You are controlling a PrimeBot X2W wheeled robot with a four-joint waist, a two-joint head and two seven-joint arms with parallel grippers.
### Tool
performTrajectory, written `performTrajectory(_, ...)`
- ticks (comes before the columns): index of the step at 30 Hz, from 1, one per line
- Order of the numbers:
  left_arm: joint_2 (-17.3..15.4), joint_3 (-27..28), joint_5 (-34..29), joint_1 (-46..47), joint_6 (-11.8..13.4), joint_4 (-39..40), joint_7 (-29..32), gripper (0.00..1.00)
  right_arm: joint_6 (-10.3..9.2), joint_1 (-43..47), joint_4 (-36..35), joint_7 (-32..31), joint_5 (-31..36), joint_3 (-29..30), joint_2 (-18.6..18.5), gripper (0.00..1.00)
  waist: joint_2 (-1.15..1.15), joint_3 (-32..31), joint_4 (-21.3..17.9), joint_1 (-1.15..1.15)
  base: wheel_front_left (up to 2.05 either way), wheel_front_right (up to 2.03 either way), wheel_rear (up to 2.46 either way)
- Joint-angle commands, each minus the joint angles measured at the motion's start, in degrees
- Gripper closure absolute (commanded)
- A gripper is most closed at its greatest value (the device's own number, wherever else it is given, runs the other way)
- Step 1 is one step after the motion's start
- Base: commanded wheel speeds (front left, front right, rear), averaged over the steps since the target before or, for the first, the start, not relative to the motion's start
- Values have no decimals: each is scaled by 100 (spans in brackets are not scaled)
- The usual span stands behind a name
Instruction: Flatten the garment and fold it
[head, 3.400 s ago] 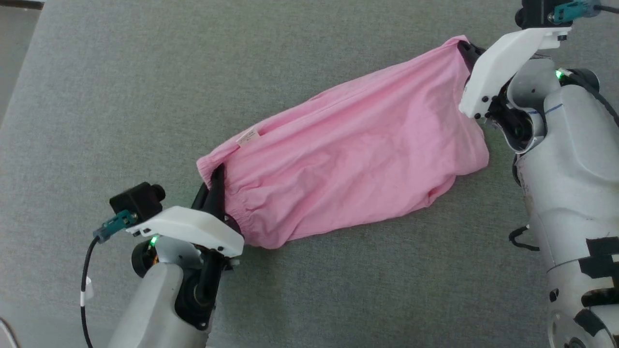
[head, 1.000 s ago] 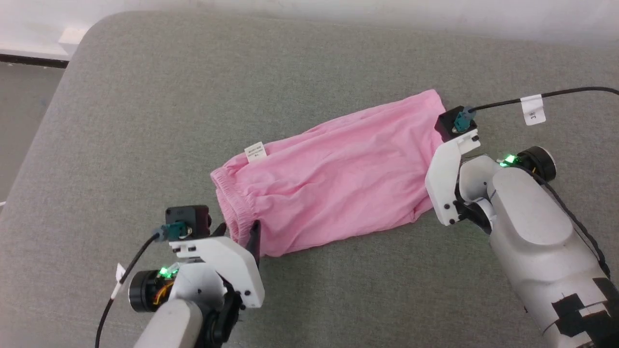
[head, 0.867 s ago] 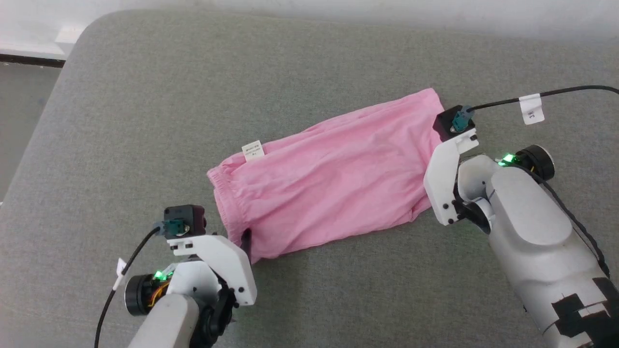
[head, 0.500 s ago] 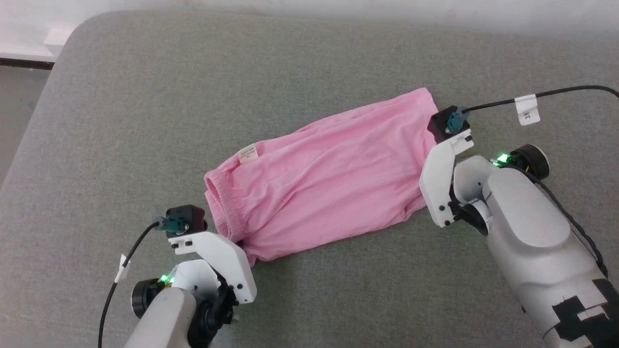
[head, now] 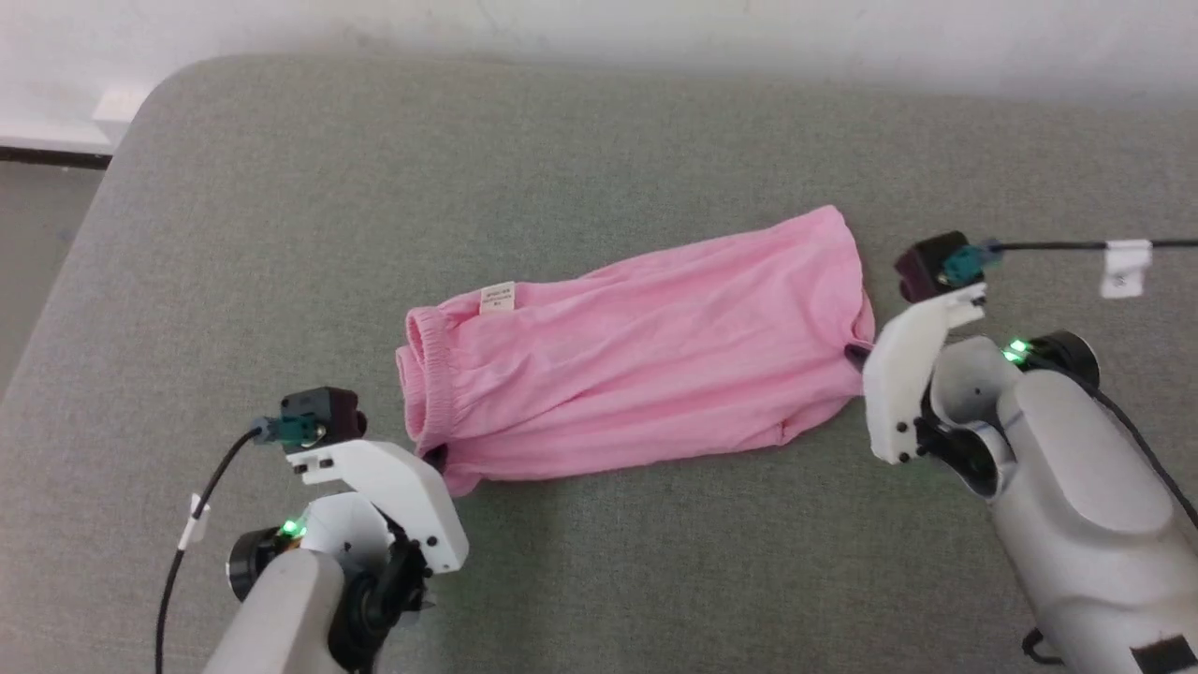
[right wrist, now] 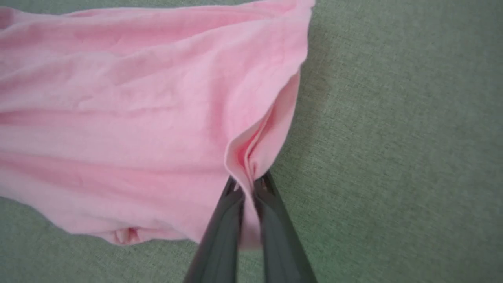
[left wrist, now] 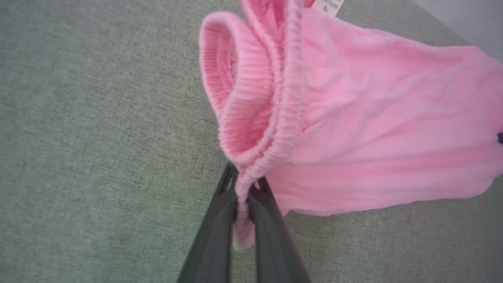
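Observation:
The pink garment (head: 636, 356) lies stretched across the grey-green cushion (head: 562, 159), its elastic waistband (head: 419, 384) at the left and a small white label (head: 497, 298) on the far hem. My left gripper (head: 436, 456) is shut on the near end of the waistband (left wrist: 271, 129); in the left wrist view my left gripper (left wrist: 244, 184) pinches the gathered hem between its dark fingers (left wrist: 214, 232). At the right end, my right gripper (head: 856, 353) is shut on the garment's edge; in the right wrist view my right gripper (right wrist: 246, 182) clamps a fold of the garment (right wrist: 137, 118).
The cushion's rounded far-left corner (head: 159, 84) drops to a grey floor (head: 37, 243), with a pale wall (head: 655, 28) behind. A black cable with a white tag (head: 1123, 267) runs from the right wrist.
My left gripper, open beside the waistband a second ago, has shut on it. The garment now lies more level and pulled longer between both grippers; the camera has also shifted.

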State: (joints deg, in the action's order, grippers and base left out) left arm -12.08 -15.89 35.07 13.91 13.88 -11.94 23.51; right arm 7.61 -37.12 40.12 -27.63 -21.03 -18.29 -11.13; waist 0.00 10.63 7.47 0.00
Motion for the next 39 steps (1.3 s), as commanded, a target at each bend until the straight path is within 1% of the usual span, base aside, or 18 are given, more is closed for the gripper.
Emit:
performTrajectory(1,-108,78,29,4,-8,45,24,100,-12,271,-215,57,-96,172,-63,100,0,-109,-86,0,0,0,0)
performTrajectory(4,-209,109,62,-93,21,80,141,100,-12,782,-698,71,-193,499,-78,100,0,-182,-144,0,0,0,0)
performTrajectory(8,-291,105,136,-211,35,90,345,100,-12,1608,-1431,-81,-182,890,-8,100,0,-230,-208,0,0,0,0)
performTrajectory(9,-291,105,136,-211,35,90,345,100,-12,1608,-1431,-81,-182,890,-8,100,0,-230,-208,0,0,0,0)
performTrajectory(13,-289,79,189,-339,118,109,511,100,-12,2370,-2147,-333,-102,1230,215,100,0,-249,-268,0,0,0,0)
performTrajectory(17,-296,84,256,-410,149,96,610,100,-12,2861,-2677,-594,4,1479,455,100,0,-254,-310,0,0,0,0)
performTrajectory(18,-292,89,269,-413,152,110,612,73,-12,2931,-2788,-630,15,1530,502,94,0,-254,-313,0,0,0,0)
performTrajectory(19,-270,102,310,-415,148,143,622,0,-12,2990,-2896,-667,-13,1555,545,53,0,-255,-312,0,0,0,0)
performTrajectory(20,-256,130,337,-414,148,203,593,0,-12,3039,-3008,-679,-55,1601,582,0,0,-260,-312,0,0,0,0)
performTrajectory(24,-244,394,473,-477,226,588,393,0,-12,3168,-3459,-760,-206,1869,662,0,0,-291,-306,0,0,0,0)
performTrajectory(28,-343,692,520,-609,377,1224,238,0,-12,3179,-3873,-947,-321,2243,642,0,0,-322,-282,0,0,0,0)
performTrajectory(31,-433,895,506,-726,472,1642,106,0,-12,3066,-3999,-1109,-295,2465,529,0,0,-310,-261,0,0,0,0)
performTrajectory(33,-488,988,389,-764,506,1852,-115,0,-12,2939,-3935,-1231,-314,2534,469,0,0,-285,-249,0,0,0,0)
performTrajectory(35,-592,1030,79,-748,472,1943,-575,0,-12,2804,-3787,-1372,-284,2475,346,0,0,-248,-229,0,0,0,0)
performTrajectory(36,-615,1014,-55,-719,370,1972,-881,0,-12,2732,-3687,-1445,-315,2425,302,0,0,-226,-220,0,0,0,0)
performTrajectory(38,-636,1024,-385,-622,150,1947,-1760,0,-12,2602,-3488,-1561,-234,2209,70,0,0,-168,-187,0,0,0,0)
performTrajectory(39,-662,981,-538,-590,-8,1877,-2184,0,-12,2536,-3376,-1593,-256,2125,2,0,0,-142,-176,0,0,0,0)
